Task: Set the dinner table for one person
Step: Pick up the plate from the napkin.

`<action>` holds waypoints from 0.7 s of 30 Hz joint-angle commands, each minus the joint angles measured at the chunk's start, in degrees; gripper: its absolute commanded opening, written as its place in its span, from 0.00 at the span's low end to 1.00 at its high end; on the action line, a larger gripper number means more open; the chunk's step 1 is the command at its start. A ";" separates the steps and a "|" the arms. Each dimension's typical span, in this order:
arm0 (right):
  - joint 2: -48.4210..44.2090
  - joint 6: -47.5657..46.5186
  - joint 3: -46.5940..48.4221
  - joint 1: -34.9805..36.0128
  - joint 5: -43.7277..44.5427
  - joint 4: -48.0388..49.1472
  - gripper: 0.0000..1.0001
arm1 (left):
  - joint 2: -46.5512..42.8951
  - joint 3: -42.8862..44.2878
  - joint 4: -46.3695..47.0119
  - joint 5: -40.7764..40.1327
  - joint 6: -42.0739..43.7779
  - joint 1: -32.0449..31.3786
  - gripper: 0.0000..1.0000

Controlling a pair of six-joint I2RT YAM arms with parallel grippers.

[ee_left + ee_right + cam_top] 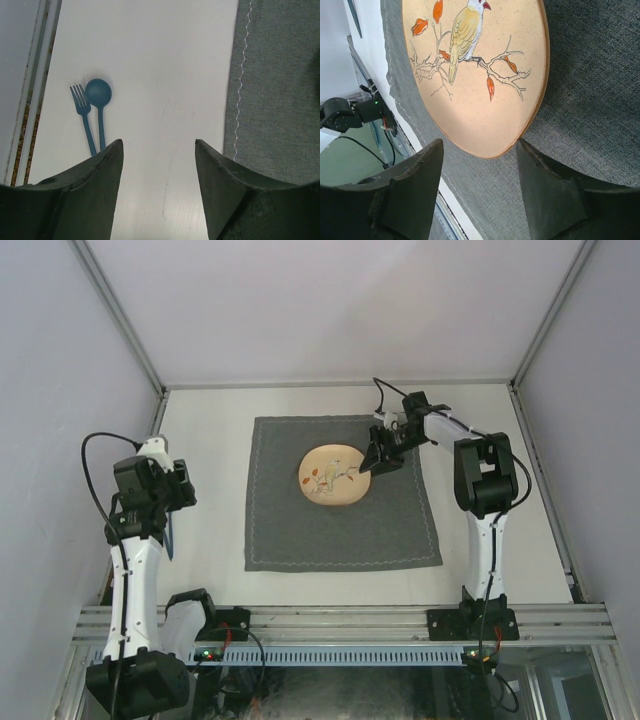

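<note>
A round peach plate (332,474) painted with a bird on a branch lies on the square dark grey cloth (340,530), which is spread on the off-white dinner table (210,440). My right gripper (380,458) is at the plate's right rim. In the right wrist view its fingers stand apart on either side of the rim of the plate (475,75), and the right one touches the edge. My left gripper (158,142) hangs open over bare table left of the cloth (280,90). A blue fork (82,107) and blue spoon (99,95) lie side by side just ahead of its left finger.
A metal rail (35,100) runs along the table's left edge, close to the cutlery. White enclosure walls rise on three sides. The arm bases and cables sit on the near rail (340,625).
</note>
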 commanded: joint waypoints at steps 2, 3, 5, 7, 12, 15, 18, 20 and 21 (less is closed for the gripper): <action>1.02 0.46 2.25 0.71 -0.11 1.06 0.58 | -0.42 -1.20 1.38 -0.35 -0.12 0.33 0.64; 1.13 0.39 2.25 0.69 -0.08 1.06 0.58 | -0.23 -1.03 1.49 -0.34 -0.20 0.27 0.64; 1.32 0.33 2.25 0.66 -0.12 1.14 0.57 | 0.28 -0.76 1.68 -0.27 -0.40 0.31 0.64; 1.51 0.33 2.25 0.74 -0.02 1.26 0.57 | 0.69 -0.73 1.94 -0.08 -0.62 0.21 0.64; 2.12 0.46 1.81 0.83 -0.10 1.39 0.56 | 0.98 -0.88 2.26 0.34 -1.04 0.28 0.64; 2.25 0.55 1.91 0.92 -0.12 1.62 0.56 | 0.64 -1.36 2.34 0.23 -0.90 0.26 0.64; 2.55 0.55 1.97 1.25 -0.05 1.76 0.54 | 0.54 -1.66 2.39 0.04 -0.83 0.22 0.64; 2.89 0.55 1.97 1.56 -0.12 1.76 0.51 | 0.37 -1.92 2.47 -0.09 -0.69 0.23 0.64; 3.15 0.53 1.98 1.69 -0.09 1.76 0.50 | 0.30 -2.00 2.53 -0.08 -0.69 0.23 0.64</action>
